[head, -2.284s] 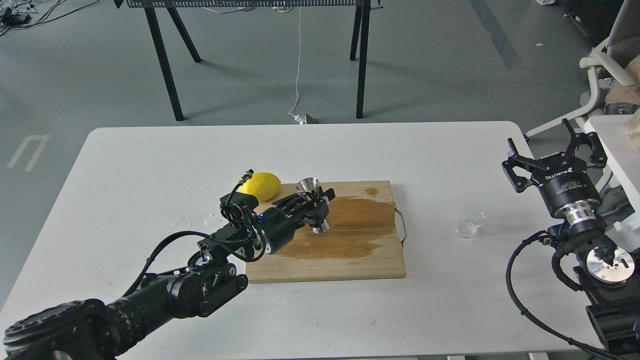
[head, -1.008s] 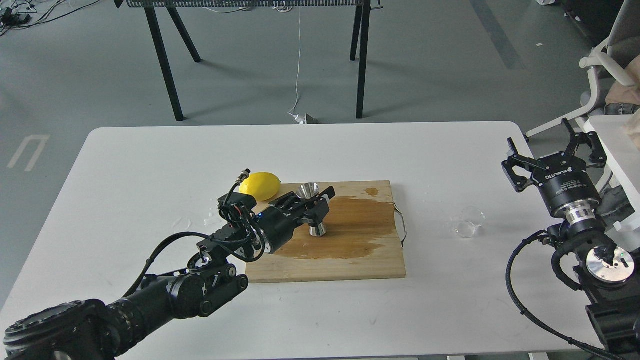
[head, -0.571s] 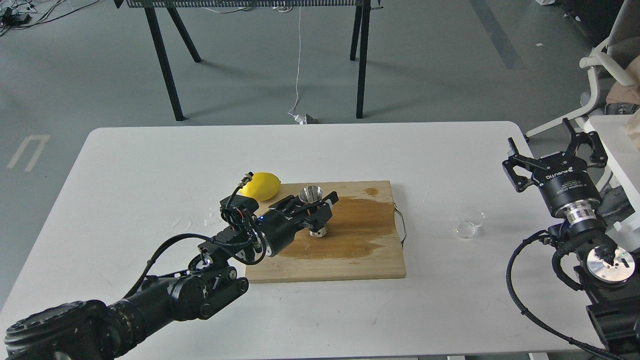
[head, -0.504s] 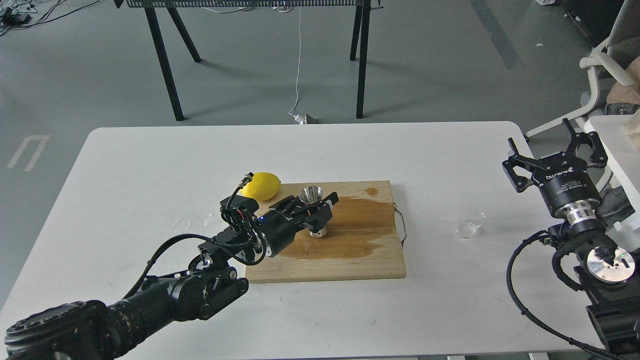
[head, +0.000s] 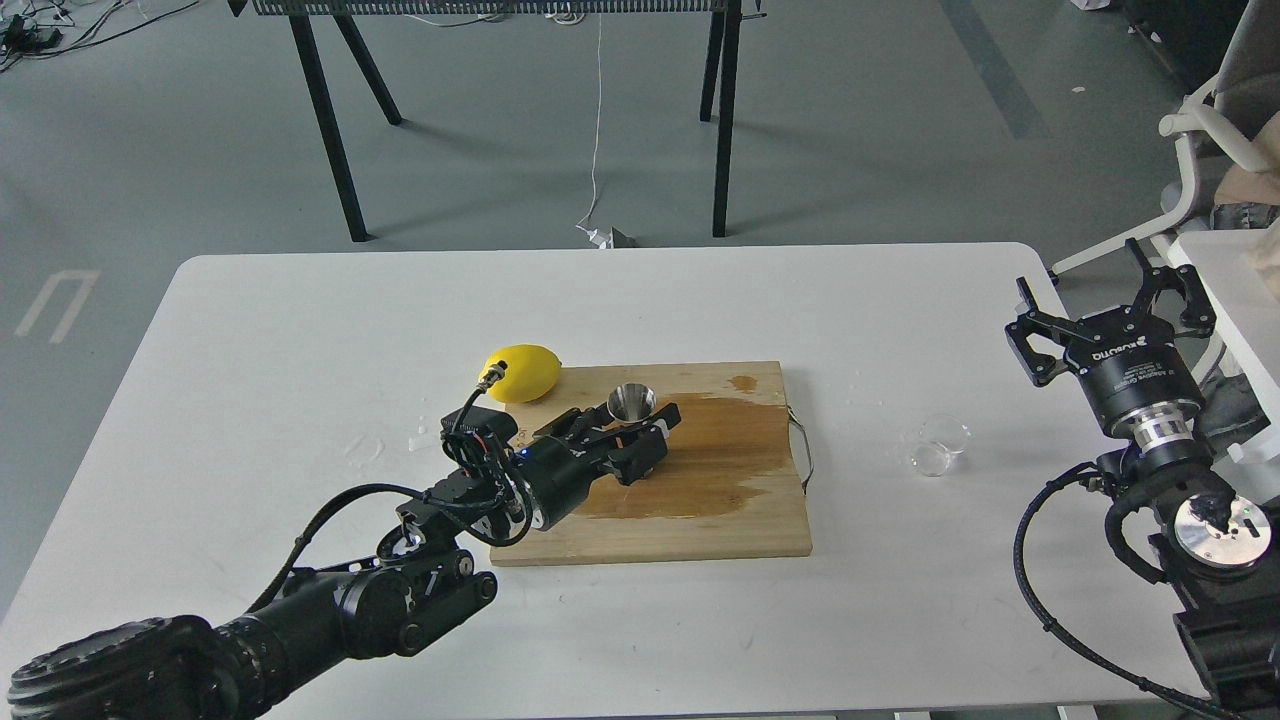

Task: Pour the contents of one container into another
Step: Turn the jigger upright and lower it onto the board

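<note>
From the head view, the steel jigger [head: 632, 403] stands upright on the wooden cutting board [head: 700, 520], its long axis vertical and its open mouth facing up. It sits at the far left part of the board, at the left edge of a dark wet patch [head: 700, 450] that spreads across the board's middle. The left gripper [head: 640, 440] reaches in from the near left, and its two fingers close around the jigger's lower half, hiding the waist and base; only the upper cone shows above them.

Just beyond the board's far left corner lies a yellow lemon [head: 522, 372] on the white table [head: 300, 320], near the jigger and partly behind a cable plug on the left arm. A thin metal handle [head: 803, 450] curves off the board's right edge.

The clear glass cup [head: 940, 444] stands on the table to the right of the board, well apart from the jigger, its mouth seemingly upward, though its clear wall makes this hard to judge. The right gripper [head: 1108, 295] hangs farther right, beyond the cup, fingers spread wide and holding nothing.
</note>
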`<state>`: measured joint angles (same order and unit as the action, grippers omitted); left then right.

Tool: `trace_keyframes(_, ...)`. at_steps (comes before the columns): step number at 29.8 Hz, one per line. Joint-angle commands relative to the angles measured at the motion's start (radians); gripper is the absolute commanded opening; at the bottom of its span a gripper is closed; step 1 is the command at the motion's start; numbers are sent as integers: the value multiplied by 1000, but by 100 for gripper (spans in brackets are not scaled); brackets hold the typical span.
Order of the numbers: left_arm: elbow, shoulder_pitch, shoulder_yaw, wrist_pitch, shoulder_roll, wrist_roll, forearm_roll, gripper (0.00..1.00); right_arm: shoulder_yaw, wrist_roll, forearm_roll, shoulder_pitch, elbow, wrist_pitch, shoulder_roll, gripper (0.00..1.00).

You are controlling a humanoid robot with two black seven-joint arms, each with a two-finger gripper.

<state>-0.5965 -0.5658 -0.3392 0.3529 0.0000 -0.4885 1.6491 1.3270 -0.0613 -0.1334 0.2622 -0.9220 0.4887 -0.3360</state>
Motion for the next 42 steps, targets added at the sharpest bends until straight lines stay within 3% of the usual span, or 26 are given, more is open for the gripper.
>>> trace_keyframes(1, 0, 6, 0, 1, 0, 0, 0, 85, 0, 0, 0, 0, 0, 0, 0, 99)
trace_keyframes(22, 0, 23, 0, 24, 0, 0, 1, 87, 0, 0, 0, -5, 2, 0, 0, 99)
trace_keyframes(28, 0, 21, 0, 70, 0, 0, 1, 87, 0, 0, 0, -6, 2, 0, 0, 99)
trace_keyframes(42, 12, 21, 26, 67, 0, 0, 1, 87, 0, 0, 0, -6, 2, 0, 0, 99)
